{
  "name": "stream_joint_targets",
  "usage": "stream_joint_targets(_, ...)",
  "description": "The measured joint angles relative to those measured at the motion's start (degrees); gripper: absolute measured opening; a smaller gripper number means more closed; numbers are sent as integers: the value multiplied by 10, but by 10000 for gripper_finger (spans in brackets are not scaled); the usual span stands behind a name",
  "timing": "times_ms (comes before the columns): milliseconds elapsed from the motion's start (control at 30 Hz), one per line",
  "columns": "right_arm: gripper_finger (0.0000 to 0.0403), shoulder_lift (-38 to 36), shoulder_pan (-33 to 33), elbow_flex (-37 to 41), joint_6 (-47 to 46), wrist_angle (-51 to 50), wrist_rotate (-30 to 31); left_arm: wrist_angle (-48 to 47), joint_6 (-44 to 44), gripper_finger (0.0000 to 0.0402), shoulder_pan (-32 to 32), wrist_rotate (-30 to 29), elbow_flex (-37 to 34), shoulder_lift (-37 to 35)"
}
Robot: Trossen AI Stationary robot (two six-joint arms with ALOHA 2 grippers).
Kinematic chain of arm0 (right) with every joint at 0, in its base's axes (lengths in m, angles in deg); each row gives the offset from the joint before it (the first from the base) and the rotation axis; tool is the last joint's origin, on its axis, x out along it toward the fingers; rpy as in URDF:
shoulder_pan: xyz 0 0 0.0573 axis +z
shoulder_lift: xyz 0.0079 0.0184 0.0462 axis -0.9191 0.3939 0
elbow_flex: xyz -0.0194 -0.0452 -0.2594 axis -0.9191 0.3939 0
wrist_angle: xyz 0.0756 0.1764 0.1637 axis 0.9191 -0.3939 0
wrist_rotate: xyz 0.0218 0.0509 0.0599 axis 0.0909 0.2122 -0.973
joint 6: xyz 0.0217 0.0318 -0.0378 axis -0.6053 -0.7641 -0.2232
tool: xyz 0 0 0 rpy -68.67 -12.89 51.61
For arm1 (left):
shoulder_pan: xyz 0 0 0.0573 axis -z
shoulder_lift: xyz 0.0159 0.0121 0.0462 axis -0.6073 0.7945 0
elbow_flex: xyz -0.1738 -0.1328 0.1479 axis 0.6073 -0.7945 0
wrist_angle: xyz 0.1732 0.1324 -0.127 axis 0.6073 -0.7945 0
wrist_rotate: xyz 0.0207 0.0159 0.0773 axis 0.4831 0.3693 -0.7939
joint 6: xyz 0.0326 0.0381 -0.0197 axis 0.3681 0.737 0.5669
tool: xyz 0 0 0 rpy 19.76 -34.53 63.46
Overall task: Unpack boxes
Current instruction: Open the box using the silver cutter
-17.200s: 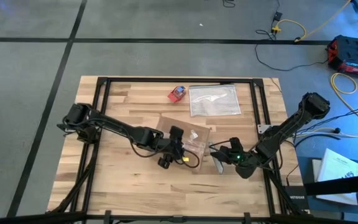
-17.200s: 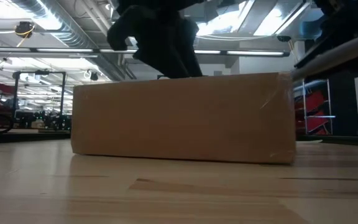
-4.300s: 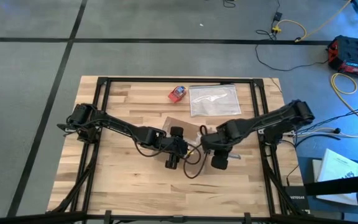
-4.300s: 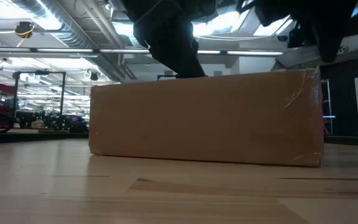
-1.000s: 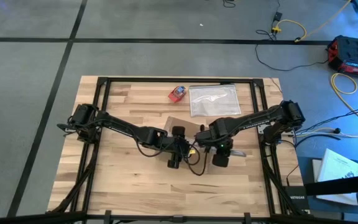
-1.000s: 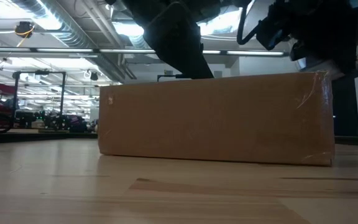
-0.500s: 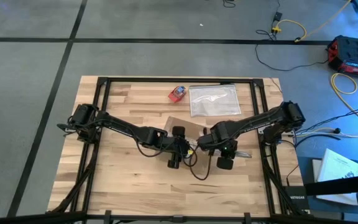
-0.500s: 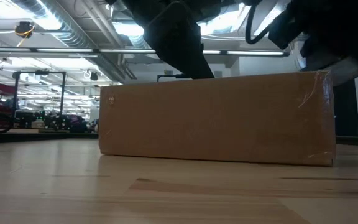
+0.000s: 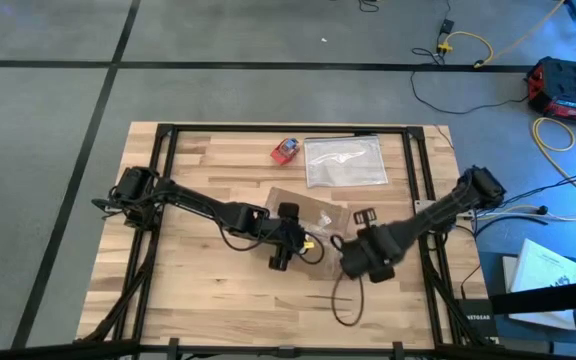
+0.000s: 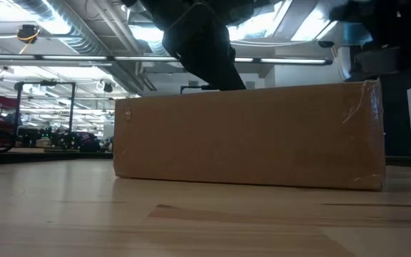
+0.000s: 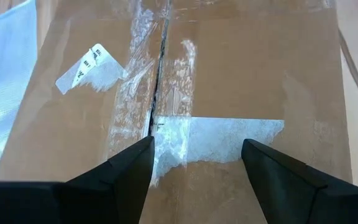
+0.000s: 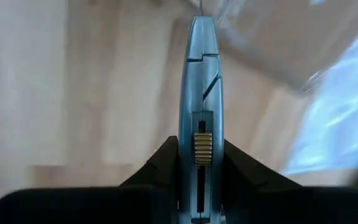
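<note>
From above, mid-worktop (image 9: pixel 198 270), the box (image 9: pixel 308 215) lies under the left pincer (image 9: pixel 286 232); the right pincer (image 9: pixel 365 216) sits just beside it. Left wrist view: fingers apart over the taped seam (image 11: pixel 157 93), which runs straight ahead; the sticker's (image 11: pixel 92 65) print is unreadable. Right wrist view: pincer clamped on a blue cutter (image 12: pixel 200 93).
</note>
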Motion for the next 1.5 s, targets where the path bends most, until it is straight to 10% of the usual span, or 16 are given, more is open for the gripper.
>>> stream_joint_targets(200,61,30,44,2,114,2,147,0,-2,235,2,13,0,0)
stream_joint_targets(600,61,63,53,41,147,4,254,-3,-41,235,2,24,0,0)
stream_joint_targets(1500,61,45,127,65,155,30,262,-5,-19,235,3,73,0,0)
